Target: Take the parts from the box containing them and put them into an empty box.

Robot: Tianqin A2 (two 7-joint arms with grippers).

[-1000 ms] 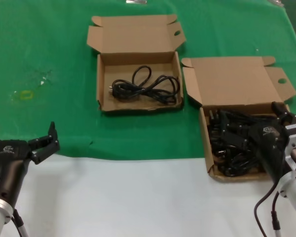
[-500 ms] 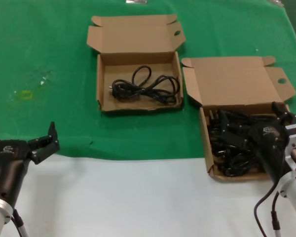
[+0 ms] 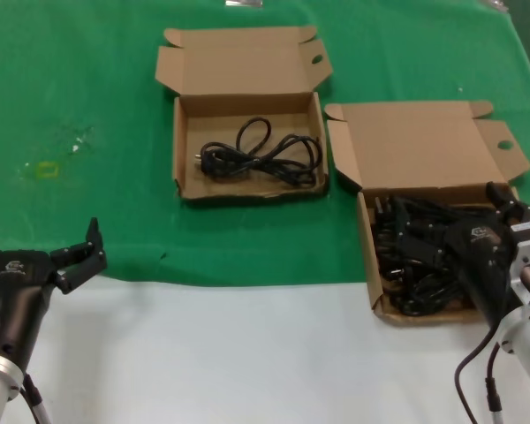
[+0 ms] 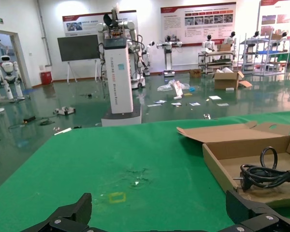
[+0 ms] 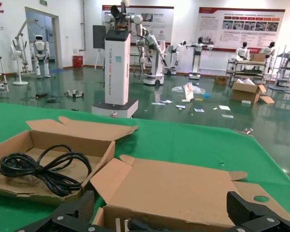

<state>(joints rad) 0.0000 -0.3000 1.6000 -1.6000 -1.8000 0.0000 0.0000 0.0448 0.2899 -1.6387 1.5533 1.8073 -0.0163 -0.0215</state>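
hovering with fingers spread over the near right box [image 3: 371, 283], the right gripper [image 3: 490, 230] sits above its tangled black cords [image 3: 415, 256]. left gripper [image 3: 40, 256], also spread, waits at the near left over the green cloth's [image 3: 88, 88] edge. farther back, the second box [image 3: 184, 150] holds one looped cord [image 3: 261, 155].

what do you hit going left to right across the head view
left gripper → yellow mark on the green cloth → box holding one cord → box full of cords → right gripper
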